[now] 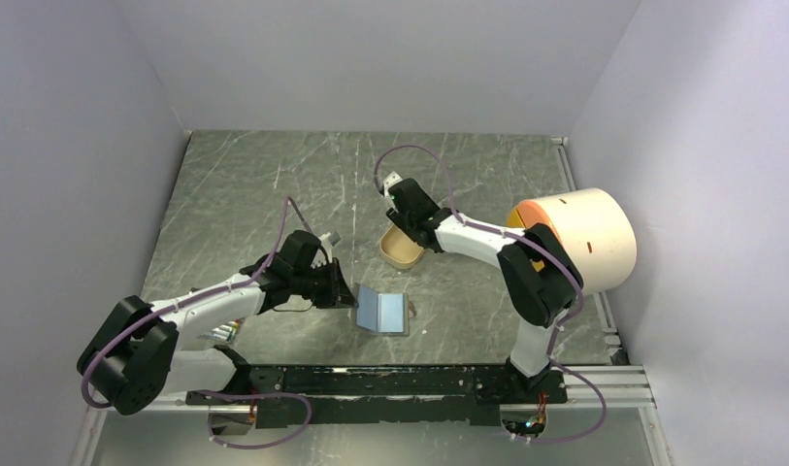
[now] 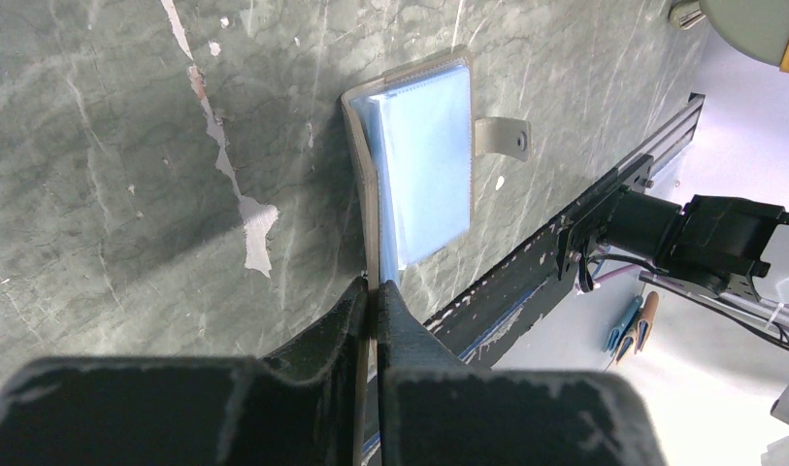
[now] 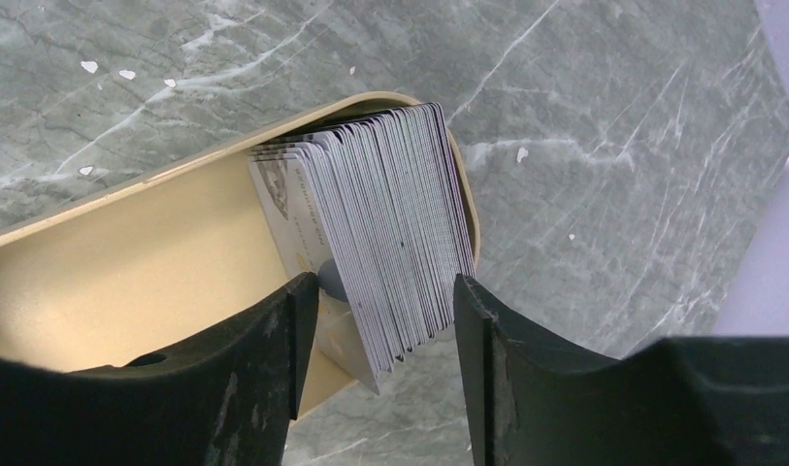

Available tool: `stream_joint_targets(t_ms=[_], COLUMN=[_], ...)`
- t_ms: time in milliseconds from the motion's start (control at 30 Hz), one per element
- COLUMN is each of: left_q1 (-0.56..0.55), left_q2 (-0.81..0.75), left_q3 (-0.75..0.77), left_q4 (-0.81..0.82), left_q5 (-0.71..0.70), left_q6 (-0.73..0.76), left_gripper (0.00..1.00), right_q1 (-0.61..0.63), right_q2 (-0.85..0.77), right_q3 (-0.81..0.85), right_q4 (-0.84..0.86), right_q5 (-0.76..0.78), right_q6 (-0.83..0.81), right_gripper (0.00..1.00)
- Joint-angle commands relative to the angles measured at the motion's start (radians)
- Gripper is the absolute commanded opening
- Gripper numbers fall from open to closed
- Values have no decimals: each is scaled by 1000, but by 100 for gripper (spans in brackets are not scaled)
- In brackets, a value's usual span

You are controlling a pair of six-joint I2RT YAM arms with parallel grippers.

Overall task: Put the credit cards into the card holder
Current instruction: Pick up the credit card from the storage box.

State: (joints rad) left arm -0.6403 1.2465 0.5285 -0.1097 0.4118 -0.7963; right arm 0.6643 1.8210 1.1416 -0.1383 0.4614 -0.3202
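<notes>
Two grips to log, nearest first.

Nearest the arm bases, the card holder [image 1: 382, 311] lies open on the desk [image 1: 254, 194] with its bluish-clear sleeves facing up. The snap tab [image 2: 504, 136] sticks out flat from one side. The left fingers [image 2: 344, 325] are pressed together on the holder's edge, pinching a thin layer. Whether that layer is cover or sleeve leaf, I cannot tell.

Judgement: the holder is soft, light and floppy. A pinch on one edge should pin it against sliding but will not gape a pocket much. The sleeve plastic looks glossy and probably slick.

Farther out, the tan tray [image 3: 128, 262] holds the credit cards [image 3: 390, 204], a tight pack standing on edge at the tray's rounded end. The right fingers [image 3: 274, 330] are spread, one on each side of the pack. Whether either pad touches yet is unclear. No card shows in the holder.

Handling notes (judgement): the cards are stiff, thin, light and smooth-faced, so they will slide on one another. Squeezing the whole pack risks lifting many cards or fanning them. It looks better to take one outer card near its top edge, with pads on the two flat faces. The card's stiffness should help it enter a sleeve, and the narrow sleeve mouth is the hard part.

Farthest is the big cream cylinder [image 1: 584, 238] with an orange face, to the right of the tray.
</notes>
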Motion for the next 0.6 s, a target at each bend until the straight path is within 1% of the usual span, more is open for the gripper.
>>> stream_joint_targets(t_ms=[0,133,300,567], left_q1=[5,5,5,6], left_q2=[-1,-2,-8,0], left_q3=[-2,-2,-5,-4], left_q4=[15,13,13,18], left_q5=[-3,-2,-6,1], left_q6=[10,9,8,7], left_gripper=[9,9,9,9], right_q1=[0,0,1,2], right_q2=[-40,-41,-42,-55], right_q3=[-5,2,12,11], right_q4=[-1,-11,-26,-43], right_q5=[13,8,-6,-21], right_q6=[8,13,19,33], right_gripper=[55,49,40,33])
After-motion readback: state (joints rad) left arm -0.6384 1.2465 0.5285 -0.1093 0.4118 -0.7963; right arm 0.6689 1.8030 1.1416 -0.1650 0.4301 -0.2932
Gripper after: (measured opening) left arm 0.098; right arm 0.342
